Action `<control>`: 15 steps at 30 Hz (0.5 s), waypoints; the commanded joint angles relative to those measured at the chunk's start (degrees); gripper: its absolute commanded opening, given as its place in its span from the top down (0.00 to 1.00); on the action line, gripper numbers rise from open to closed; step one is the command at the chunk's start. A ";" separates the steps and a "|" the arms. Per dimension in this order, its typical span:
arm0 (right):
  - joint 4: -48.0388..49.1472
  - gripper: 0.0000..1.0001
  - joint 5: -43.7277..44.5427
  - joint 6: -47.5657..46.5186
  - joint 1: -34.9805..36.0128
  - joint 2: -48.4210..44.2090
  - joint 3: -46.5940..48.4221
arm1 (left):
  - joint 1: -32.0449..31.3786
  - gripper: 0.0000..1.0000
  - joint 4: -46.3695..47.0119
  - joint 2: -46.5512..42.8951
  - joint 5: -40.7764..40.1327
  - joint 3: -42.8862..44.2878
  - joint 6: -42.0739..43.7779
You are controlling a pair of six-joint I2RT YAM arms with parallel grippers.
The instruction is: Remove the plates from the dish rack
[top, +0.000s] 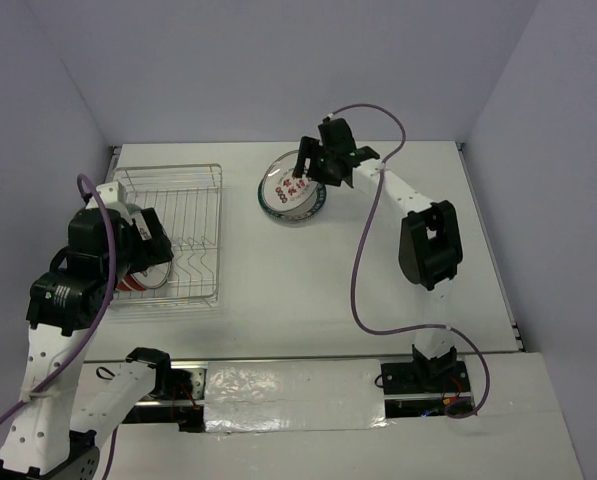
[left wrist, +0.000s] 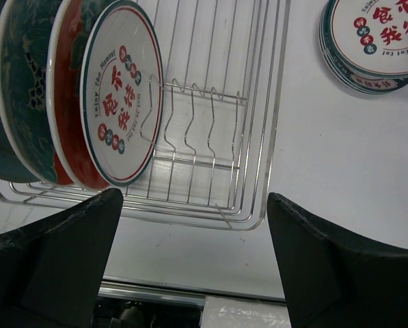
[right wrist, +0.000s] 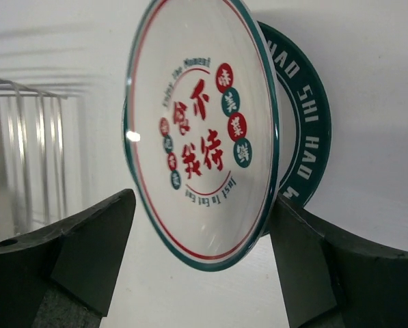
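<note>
Plates (left wrist: 67, 102) are seen standing on edge at the near-left end of the rack (left wrist: 258, 137), white plate (left wrist: 121, 96) foremost. The left pincer (left wrist: 195, 198), spread wide and empty, is held nearest them. The right pincer (right wrist: 202, 198) is spread wide at the stack (top: 293, 195), right of the rack.

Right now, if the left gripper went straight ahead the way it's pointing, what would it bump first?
Probably the dish rack: its near wire rim lies straight ahead of the left gripper, bare divider prongs behind it. The white plate with red characters stands off to the left. Depth is unclear.
</note>
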 commanded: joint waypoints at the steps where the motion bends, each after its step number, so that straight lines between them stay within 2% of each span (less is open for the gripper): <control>1: -13.26 0.16 5.60 -5.41 1.21 5.94 6.78 | 0.07 0.01 -0.82 -0.96 -2.87 0.21 0.60; 12: -19.95 0.14 13.41 -10.42 1.56 4.99 6.44 | 0.16 0.00 -2.23 0.71 -9.20 0.04 0.34; 15: -17.68 0.14 14.30 -9.80 1.56 -0.27 0.92 | 0.07 0.00 -0.92 1.33 -12.36 -1.11 -0.19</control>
